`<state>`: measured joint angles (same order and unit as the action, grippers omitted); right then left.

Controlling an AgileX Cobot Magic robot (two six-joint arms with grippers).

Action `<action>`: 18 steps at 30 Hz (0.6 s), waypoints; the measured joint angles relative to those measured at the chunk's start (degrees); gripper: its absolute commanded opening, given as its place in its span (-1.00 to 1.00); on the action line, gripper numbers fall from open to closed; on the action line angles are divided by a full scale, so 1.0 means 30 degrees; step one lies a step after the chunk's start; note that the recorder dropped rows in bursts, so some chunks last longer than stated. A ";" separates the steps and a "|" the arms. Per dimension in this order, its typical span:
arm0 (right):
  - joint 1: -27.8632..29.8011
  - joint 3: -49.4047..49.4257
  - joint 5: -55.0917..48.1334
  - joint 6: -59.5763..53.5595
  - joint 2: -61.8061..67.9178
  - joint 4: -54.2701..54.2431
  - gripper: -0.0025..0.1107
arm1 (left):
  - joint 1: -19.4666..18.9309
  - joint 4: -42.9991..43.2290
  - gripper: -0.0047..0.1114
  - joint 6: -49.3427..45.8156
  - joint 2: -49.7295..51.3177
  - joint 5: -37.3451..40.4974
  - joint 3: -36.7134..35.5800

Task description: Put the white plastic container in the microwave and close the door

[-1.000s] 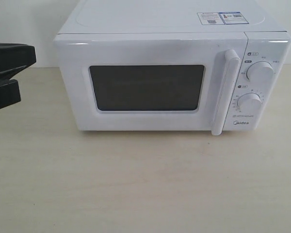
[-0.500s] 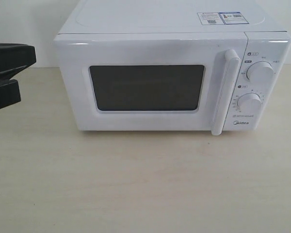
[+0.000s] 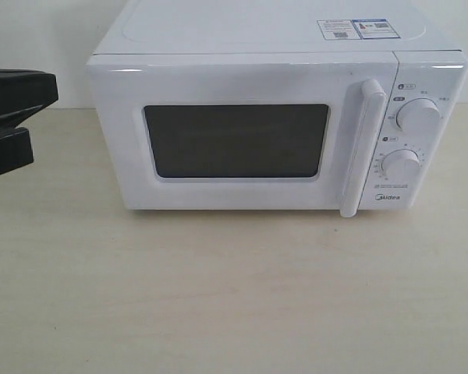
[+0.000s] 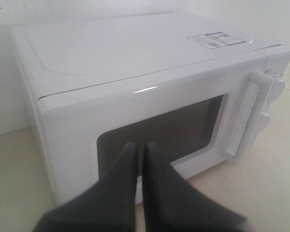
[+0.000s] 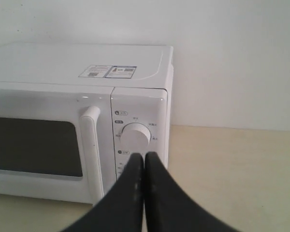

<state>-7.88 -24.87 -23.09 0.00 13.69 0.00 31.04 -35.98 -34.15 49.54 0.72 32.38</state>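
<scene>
White door (image 3: 234,82) flush, left gripper (image 4: 139,150) and right gripper (image 5: 144,157) pinched together, empty; could spring ajar if not fully latched.

A robotics lab bench, by the look of it: a white Midea microwave (image 3: 249,132), printed stickers (image 3: 357,29) on its top, stands on a pale wood-grain desk (image 3: 218,296), toward its back edge and close against a plain white wall (image 5: 232,58). A black robot arm (image 3: 12,117) juts in over the desk's left edge, marking this as a test set-up, not a home kitchen.
</scene>
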 measured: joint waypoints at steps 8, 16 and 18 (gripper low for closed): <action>0.0839 0.1550 0.0487 0.0000 -0.0420 0.0000 -0.96 | 0.0000 0.0000 -0.84 0.0000 0.0000 0.0000 0.0000; 0.0897 0.5834 0.3274 0.0000 -0.3259 0.0000 -0.96 | 0.0000 0.0000 -0.84 0.0000 0.0000 0.0000 0.0000; 0.0897 0.6758 0.3414 0.0000 -0.4005 0.0000 -0.96 | 0.0000 0.0000 -0.84 0.0000 0.0000 0.0000 0.0000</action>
<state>-5.19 -4.59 -12.85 0.00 1.68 0.00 31.04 -35.98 -34.15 49.54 0.72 32.38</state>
